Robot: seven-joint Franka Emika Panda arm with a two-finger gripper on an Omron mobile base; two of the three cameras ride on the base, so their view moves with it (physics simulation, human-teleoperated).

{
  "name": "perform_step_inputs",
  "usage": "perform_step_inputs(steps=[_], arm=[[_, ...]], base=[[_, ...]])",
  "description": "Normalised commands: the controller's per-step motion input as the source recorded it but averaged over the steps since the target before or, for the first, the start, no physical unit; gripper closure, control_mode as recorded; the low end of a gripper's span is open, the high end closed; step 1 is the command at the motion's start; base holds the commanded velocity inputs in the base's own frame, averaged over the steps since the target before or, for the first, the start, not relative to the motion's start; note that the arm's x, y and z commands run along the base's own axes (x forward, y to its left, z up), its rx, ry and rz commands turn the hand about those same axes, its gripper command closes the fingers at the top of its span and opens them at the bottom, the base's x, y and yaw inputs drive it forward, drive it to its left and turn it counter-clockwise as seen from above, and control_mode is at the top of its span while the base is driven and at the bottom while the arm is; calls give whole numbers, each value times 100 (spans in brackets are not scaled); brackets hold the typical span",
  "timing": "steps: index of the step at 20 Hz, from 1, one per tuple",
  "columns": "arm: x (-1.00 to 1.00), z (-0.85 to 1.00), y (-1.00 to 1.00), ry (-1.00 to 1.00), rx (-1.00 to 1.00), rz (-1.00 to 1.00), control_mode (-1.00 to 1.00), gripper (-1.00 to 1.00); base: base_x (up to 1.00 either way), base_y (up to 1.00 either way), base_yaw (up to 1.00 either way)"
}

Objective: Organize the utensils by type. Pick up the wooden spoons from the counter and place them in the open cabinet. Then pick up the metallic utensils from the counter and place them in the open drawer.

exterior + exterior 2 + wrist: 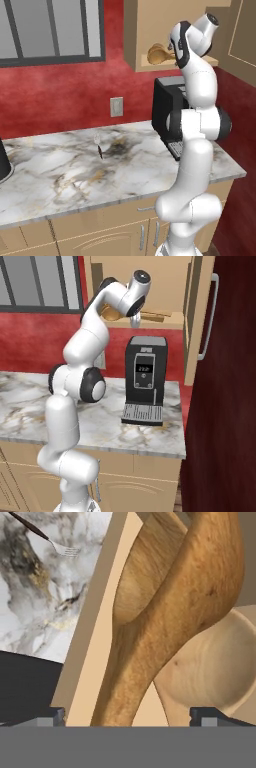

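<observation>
Wooden spoons (160, 54) lie on the open cabinet (150, 20) shelf near its front edge; the gripper (127, 714) hangs over them, fingers wide, gripping nothing. One fork (99, 145) sits mid-counter (60, 175), open marble around it.

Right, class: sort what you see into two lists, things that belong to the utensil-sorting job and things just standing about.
Belongs to the job:
wooden spoons in the open cabinet
fork
counter
gripper, jaws wide

Standing about:
coffee machine
wall outlet
window

two tan wooden spoons (159, 54) lie overlapping on the open cabinet (145, 30) shelf.
</observation>
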Motion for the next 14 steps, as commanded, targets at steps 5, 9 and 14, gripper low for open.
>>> perform_step_inputs(steps=[5, 9, 14], arm=[[-7, -3, 0, -4, 0, 0, -100, -100], [-20, 0, 0, -10, 0, 0, -100, -100], [-29, 0, 0, -15, 0, 0, -100, -100]], base=[[0, 0, 0], [0, 0, 0], [0, 0, 0]])
